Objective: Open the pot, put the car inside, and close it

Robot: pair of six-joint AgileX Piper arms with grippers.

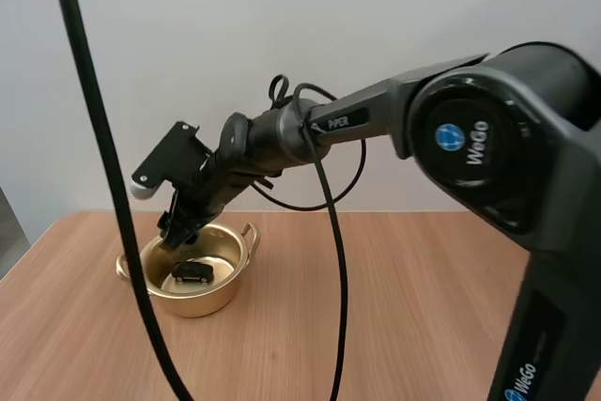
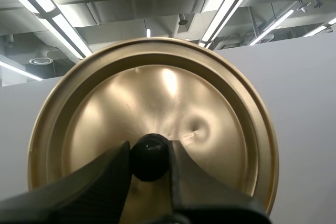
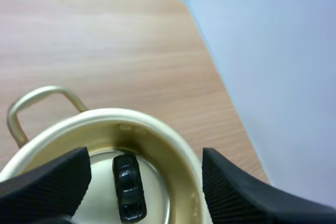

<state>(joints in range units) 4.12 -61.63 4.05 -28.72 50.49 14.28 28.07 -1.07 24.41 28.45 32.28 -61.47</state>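
A gold pot [image 1: 216, 260] stands uncovered on the wooden table at the left. A small black car [image 1: 192, 273] lies on its floor. My right gripper [image 1: 177, 232] hangs just above the pot's far rim, fingers apart and holding nothing. From the right wrist, the car [image 3: 129, 187] rests inside the pot [image 3: 157, 129] between the spread fingers [image 3: 47, 184]. In the left wrist view my left gripper [image 2: 149, 158] is shut on the black knob [image 2: 149, 156] of the gold lid [image 2: 105, 108], which is held up off the table.
The pot has two loop handles, one [image 1: 250, 232] toward the table's middle. Bare wooden table [image 1: 413, 298] stretches to the right of the pot and in front of it. A white wall stands behind the table's far edge.
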